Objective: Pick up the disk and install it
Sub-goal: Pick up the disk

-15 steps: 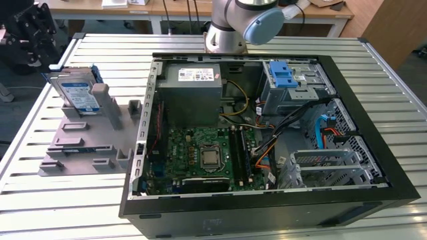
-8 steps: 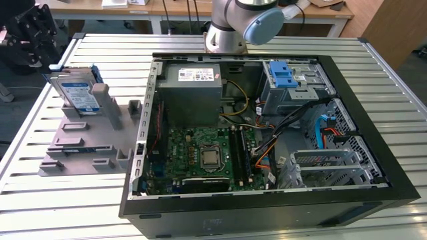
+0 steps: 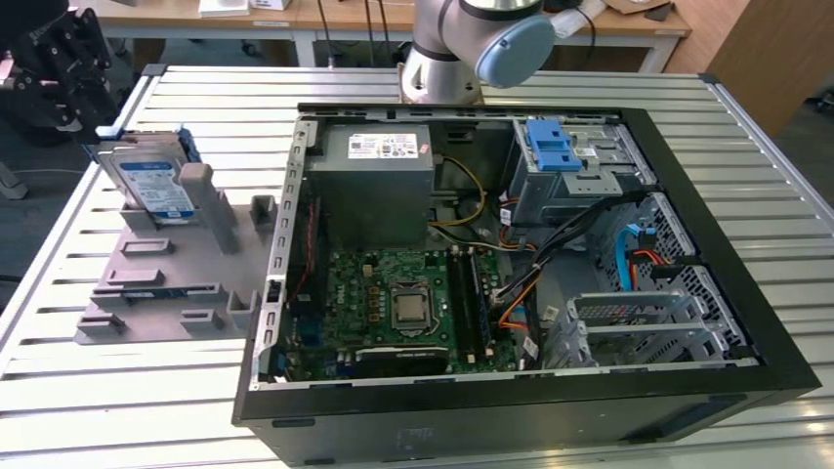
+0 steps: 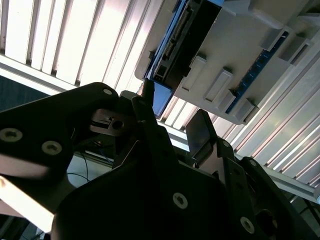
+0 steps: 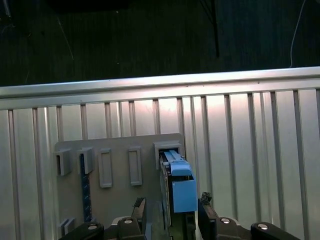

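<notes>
Straight beyond parted fingers (image 5: 206, 207), disk (image 5: 183, 189)

exterior view: high, overlooking whole table (image 3: 78, 293) | both wrist views: close, sharing disk (image 5: 181, 187)

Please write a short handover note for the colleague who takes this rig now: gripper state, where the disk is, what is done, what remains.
Gripper: open, fingers flanking the end of the disk; contact cannot be told.
Disk: standing on edge in the grey holder, at the exterior view's left of the open computer case.
Done: gripper lined up with the disk.
Left: disk not gripped, not lifted, not in the case.
</notes>
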Motion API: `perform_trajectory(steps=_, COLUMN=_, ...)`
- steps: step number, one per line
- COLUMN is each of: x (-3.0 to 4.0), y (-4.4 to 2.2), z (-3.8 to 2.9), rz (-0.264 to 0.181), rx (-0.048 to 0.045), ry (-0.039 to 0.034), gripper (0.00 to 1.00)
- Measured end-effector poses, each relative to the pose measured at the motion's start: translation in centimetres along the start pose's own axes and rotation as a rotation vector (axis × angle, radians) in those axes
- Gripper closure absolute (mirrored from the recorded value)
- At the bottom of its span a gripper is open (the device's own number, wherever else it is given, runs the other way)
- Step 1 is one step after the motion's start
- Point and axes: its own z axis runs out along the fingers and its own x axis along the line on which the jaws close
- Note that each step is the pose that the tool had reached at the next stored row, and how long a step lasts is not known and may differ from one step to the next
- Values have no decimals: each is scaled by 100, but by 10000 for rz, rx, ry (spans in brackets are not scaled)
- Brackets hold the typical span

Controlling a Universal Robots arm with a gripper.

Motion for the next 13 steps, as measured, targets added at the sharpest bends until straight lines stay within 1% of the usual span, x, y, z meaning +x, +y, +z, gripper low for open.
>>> perform_trajectory(steps=3, x=0, y=0, z=1, rz=46, rx=2, ry=0, gripper=47)
perform_trajectory(steps=6, x=1, y=5, z=6, rz=238, rx=8, ry=-1, gripper=47)
perform_trajectory(steps=10, x=1, y=10, z=6, rz=257, rx=9, ry=-1, gripper=47)
perform_trajectory(steps=13, x=2, y=12, z=20, rz=257, rx=8, ry=-1, gripper=47)
